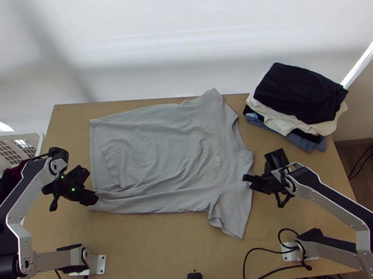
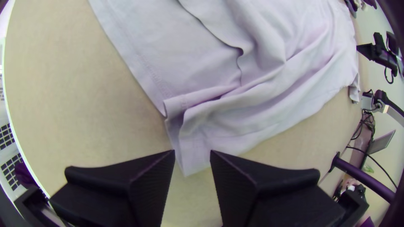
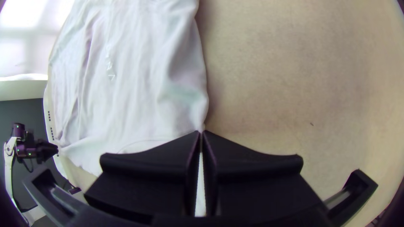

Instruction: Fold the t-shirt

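A light grey t-shirt [image 1: 162,151] lies spread on the table, its hem toward the left and its collar toward the right, with folds along the near side. At its near left hem corner is my left gripper [image 1: 96,199]. In the left wrist view the left gripper [image 2: 192,152] stands open, the corner of the shirt [image 2: 252,109] between its fingertips. My right gripper [image 1: 246,181] is at the shirt's right edge, by the shoulder. The right wrist view shows the right gripper [image 3: 200,133] shut on that edge of the shirt [image 3: 139,84].
A stack of folded clothes [image 1: 300,94], black on top, sits at the table's back right corner. A white basket [image 1: 32,141] with dark cloth stands off the left edge. Black cables [image 1: 264,250] run along the near edge of the table [image 1: 157,247].
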